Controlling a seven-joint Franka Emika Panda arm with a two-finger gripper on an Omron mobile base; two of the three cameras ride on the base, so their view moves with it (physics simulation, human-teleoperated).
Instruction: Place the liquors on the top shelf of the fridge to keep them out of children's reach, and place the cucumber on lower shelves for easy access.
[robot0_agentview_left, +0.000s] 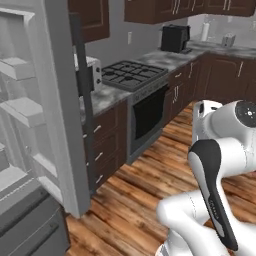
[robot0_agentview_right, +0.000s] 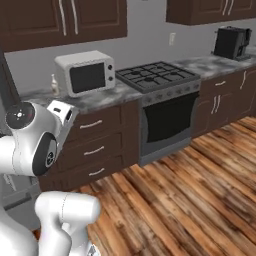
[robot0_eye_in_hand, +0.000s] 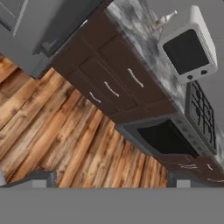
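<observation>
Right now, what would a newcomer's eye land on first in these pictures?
Probably the open fridge at the left of the left base view, its door swung out and pale shelves showing. Next comes the white microwave on the marbled counter, with a slim cream-white bottle just left of it and the black stove to its right. The end effector is open and empty, aimed at the dark drawers below that counter.

The white arm (robot0_agentview_left: 215, 185) folds up from the lower right, and well to its left the fridge (robot0_agentview_left: 30, 125) stands with its door (robot0_agentview_left: 62, 100) swung open, pale shelves (robot0_agentview_left: 22, 107) showing inside. Beyond the arm and past the door's dark handle (robot0_agentview_left: 84, 95), a marbled counter (robot0_agentview_left: 107, 97) carries a gas stove (robot0_agentview_left: 131, 74) over a dark oven (robot0_agentview_left: 149, 117). Farther off, a black coffee machine (robot0_agentview_left: 175, 38) sits on the counter, with wood floor (robot0_agentview_left: 135, 200) below.
</observation>
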